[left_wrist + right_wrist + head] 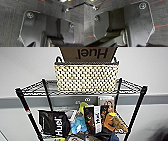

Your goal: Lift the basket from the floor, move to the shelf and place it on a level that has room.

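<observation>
The cream-white woven basket [86,78] with its dark rim and small black loop handles stands upright on the level [32,88], the black wire-grid top tier of the shelf [140,100]. A brown Huel box [87,54] rises out of the basket. Nothing touches the basket. The left wrist view looks down on the dark carpet floor [10,25], with a shelf foot [64,10] at one edge. The right wrist view shows the same floor [161,15] and another shelf foot [95,8].
The tier below is crowded: a black Huel pouch [53,123], a blue object [78,124], dark packets [92,119] and a tan plush toy [115,122]. A pale wall with a grey band [10,102] stands behind the shelf. Thin red lines [160,26] cross the carpet.
</observation>
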Controlling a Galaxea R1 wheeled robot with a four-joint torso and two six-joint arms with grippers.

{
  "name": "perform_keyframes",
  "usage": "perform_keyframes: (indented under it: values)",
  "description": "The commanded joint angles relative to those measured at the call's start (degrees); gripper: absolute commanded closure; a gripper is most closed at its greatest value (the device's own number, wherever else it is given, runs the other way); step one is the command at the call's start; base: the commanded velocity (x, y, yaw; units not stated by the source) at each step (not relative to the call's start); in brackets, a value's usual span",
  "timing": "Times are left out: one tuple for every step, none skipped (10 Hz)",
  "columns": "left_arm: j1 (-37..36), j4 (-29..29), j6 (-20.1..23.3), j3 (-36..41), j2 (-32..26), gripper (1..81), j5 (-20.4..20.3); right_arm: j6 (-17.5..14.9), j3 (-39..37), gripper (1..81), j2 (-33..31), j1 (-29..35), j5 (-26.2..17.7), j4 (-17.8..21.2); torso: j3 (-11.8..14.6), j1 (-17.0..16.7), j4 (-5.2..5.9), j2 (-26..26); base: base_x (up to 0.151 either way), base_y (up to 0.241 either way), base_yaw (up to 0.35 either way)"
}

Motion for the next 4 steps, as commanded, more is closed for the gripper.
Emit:
perform_keyframes:
  values:
    - [-1.93, 0.76, 0.25, -5.46, 3.8, 1.0, 3.83, -0.02, -0.4, 1.0, 0.46, 1.82, -1.47, -0.46, 0.0, 0.0, 0.0, 0.0, 0.0, 0.0, 0.0]
    - [-1.93, 0.76, 0.25, -6.16, 4.33, 1.0, 3.83, -0.02, -0.4, 1.0, 0.46, 1.82, -1.47, -0.37, 0.0, 0.0, 0.0, -0.02, 0.0, 0.0, 0.0]
    - [-1.93, 0.76, 0.25, -7.21, 5.03, 1.0, 3.83, -0.02, -0.4, 1.0, 0.46, 1.82, -1.47, -0.37, 0.0, 0.0, 0.0, -0.02, 0.0, 0.0, 0.0]
    - [-1.93, 0.76, 0.25, -8.78, 5.82, 1.0, 3.74, -0.02, -0.4, 1.0, 0.46, 1.82, -1.47, -0.37, 0.02, 0.0, 0.0, -0.02, 0.0, 0.0, 0.0]
